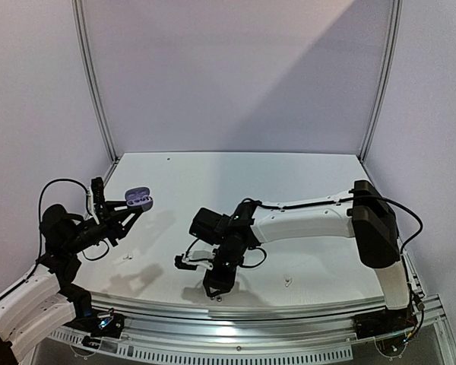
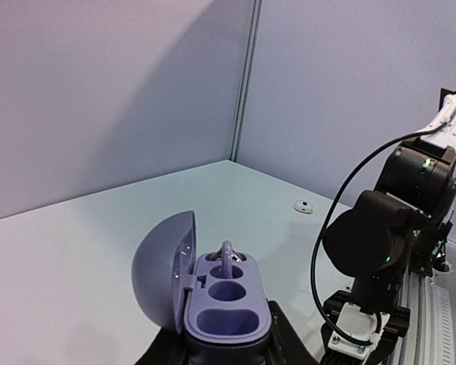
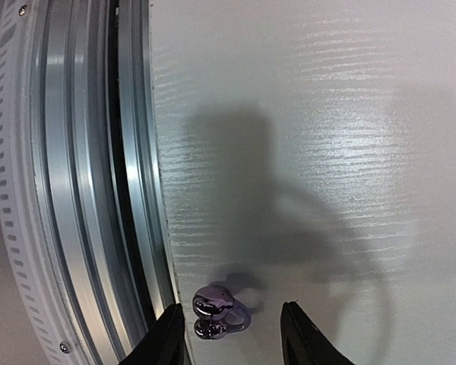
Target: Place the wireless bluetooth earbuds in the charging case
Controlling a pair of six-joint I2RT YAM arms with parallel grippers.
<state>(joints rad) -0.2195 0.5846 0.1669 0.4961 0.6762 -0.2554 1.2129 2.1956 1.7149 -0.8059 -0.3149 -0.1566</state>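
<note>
My left gripper is shut on the base of the lilac charging case, held up off the table at the left. The lid stands open at the back. One earbud sits in the far socket; the nearer sockets are empty. My right gripper points down at the table's front edge, open. A shiny dark purple earbud lies on the table between its fingers, close to the left fingertip. A white earbud lies on the table farther right.
The metal rail runs just beside the dark earbud, along the table's front edge. The right arm's black joints and cable fill the right side of the left wrist view. White walls enclose the table.
</note>
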